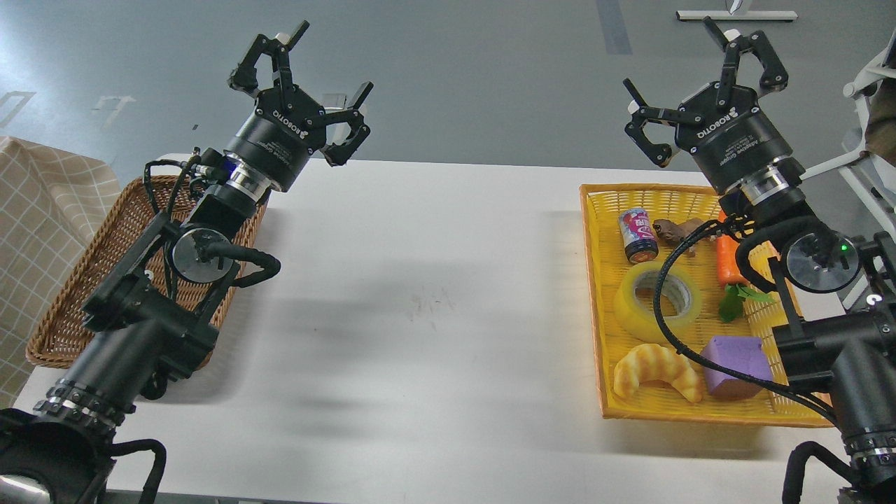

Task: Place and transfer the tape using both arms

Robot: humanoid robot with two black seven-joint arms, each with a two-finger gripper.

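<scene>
The tape, a thick translucent yellow roll with a grey-white core, lies flat in the middle of the yellow basket at the right of the white table. A black cable of my right arm crosses in front of it. My right gripper is raised above the basket's far end, its fingers spread open and holding nothing. My left gripper hangs high over the table's far left, beyond the brown wicker basket, also open and holding nothing.
The yellow basket also holds a drink can, a ginger root, an orange carrot, a croissant and a purple block. A checked cloth lies at the left. A white table surface spans between baskets.
</scene>
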